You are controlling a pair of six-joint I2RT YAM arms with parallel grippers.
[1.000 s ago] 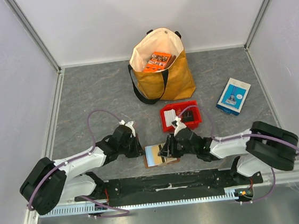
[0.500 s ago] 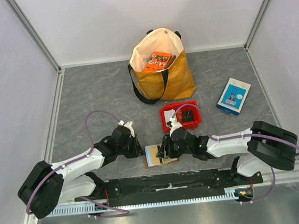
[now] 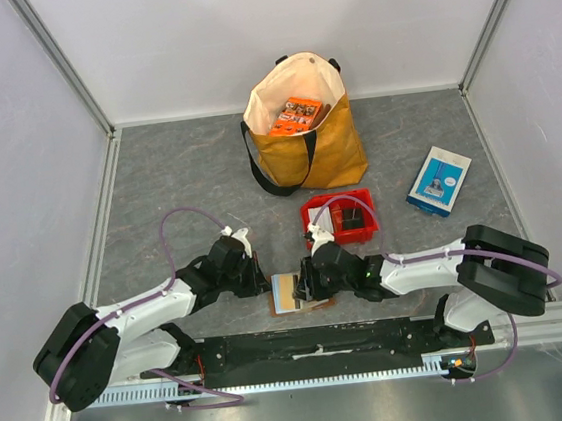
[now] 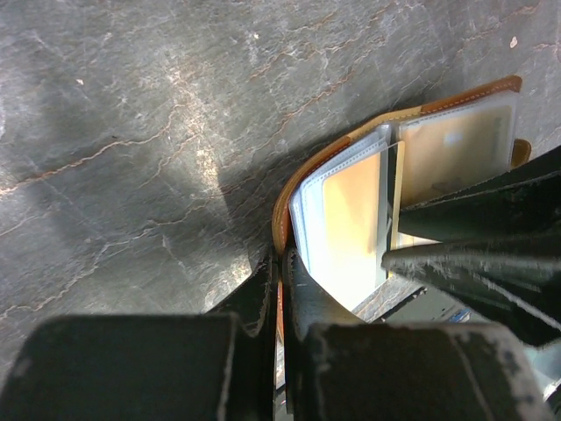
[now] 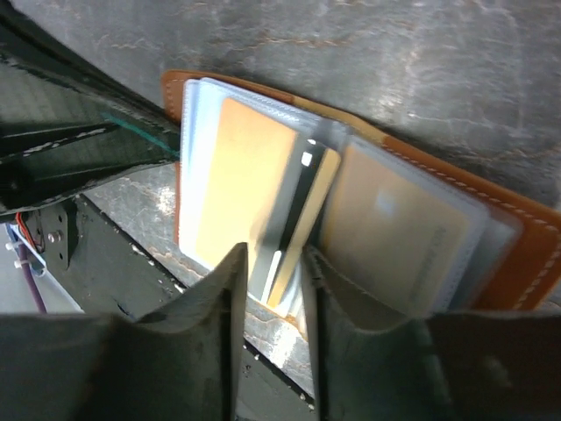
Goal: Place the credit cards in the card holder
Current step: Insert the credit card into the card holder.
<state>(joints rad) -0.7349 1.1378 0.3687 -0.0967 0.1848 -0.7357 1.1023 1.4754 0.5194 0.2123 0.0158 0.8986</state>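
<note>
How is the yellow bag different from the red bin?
The bag is mustard yellow cloth with black straps; the red bin looks like hard plastic. The bag stands taller and farther back; the bin is low and nearer the front. Both are open on top with things inside.

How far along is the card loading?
Done: tan cards sit sleeved in the brown leather card holder. In hand: the left gripper pinches its cover; a striped card lies in the holder at the parted fingers of the right gripper, partly inserted. Left: seating it, plus what look like more cards in the red plastic bin.
</note>
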